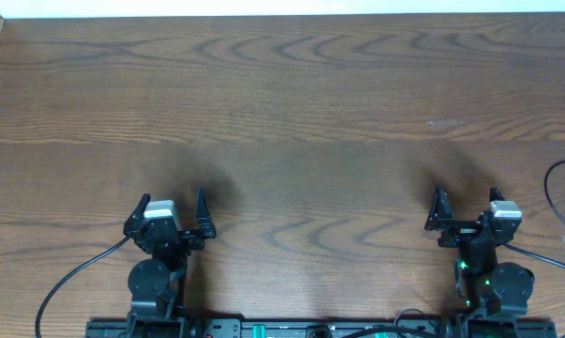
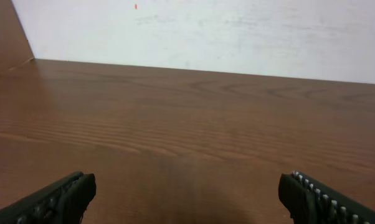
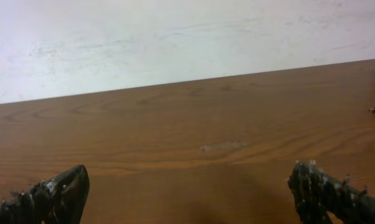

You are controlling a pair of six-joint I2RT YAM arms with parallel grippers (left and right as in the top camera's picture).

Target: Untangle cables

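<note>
The light is even and soft. On the wooden table point(image 1: 282, 94) a faint dark shadow lies ahead of the left gripper point(image 1: 170, 203) and of the right gripper point(image 1: 467, 201). In the wrist views the white wall point(image 2: 237, 31) is washed out and the near fingers point(image 2: 56, 200) are blurred.

Left end effector point(image 1: 172, 199) over front of bench point(image 1: 292, 113), left side. Right end effector point(image 1: 466, 197) level with it, right side, well apart. Cables point(image 1: 548, 183) on bench at right edge, right of right end effector. Wall point(image 2: 237, 31) behind bench.
</note>
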